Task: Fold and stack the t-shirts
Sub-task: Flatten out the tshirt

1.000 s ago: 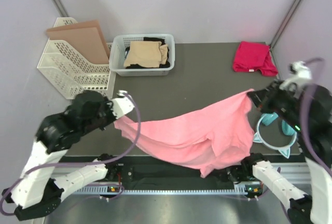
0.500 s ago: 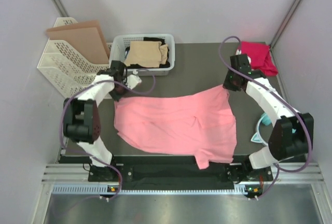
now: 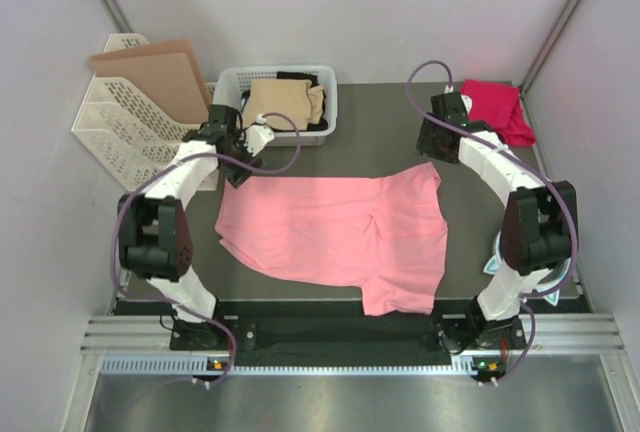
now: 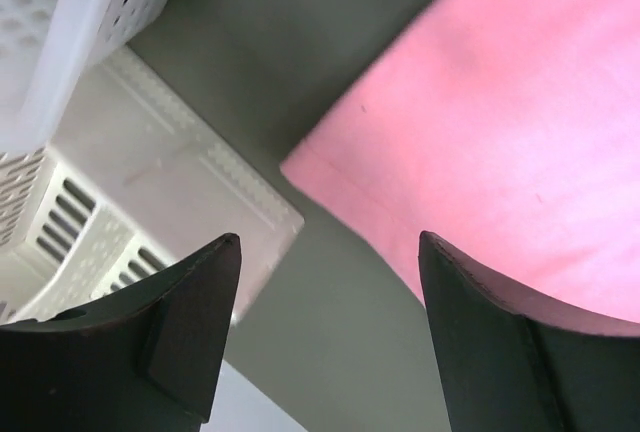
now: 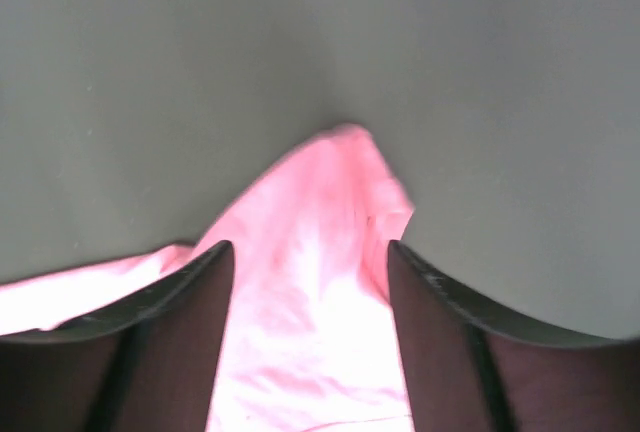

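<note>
The light pink t-shirt (image 3: 330, 237) lies spread flat in the middle of the dark table (image 3: 380, 127). My left gripper (image 3: 238, 159) hovers open just beyond its far left corner. In the left wrist view the left gripper (image 4: 330, 242) holds nothing, and the pink t-shirt corner (image 4: 480, 132) lies ahead of it. My right gripper (image 3: 432, 149) is open above the far right corner. In the right wrist view the pink t-shirt corner (image 5: 330, 182) lies loose on the table below the right gripper (image 5: 308, 247). A magenta-red t-shirt (image 3: 490, 110) sits bunched at the far right.
A white basket (image 3: 228, 102) at the back holds a tan t-shirt (image 3: 282, 102) and a black one (image 3: 300, 78). A white file rack (image 3: 130, 137) with cardboard (image 3: 155, 77) stands at the left. A teal headband (image 3: 492, 262) peeks out beside the right arm.
Both grippers have opened and let go of the pink t-shirt's far corners. The shirt has settled flat on the table, and both arms have reached a little farther back.
</note>
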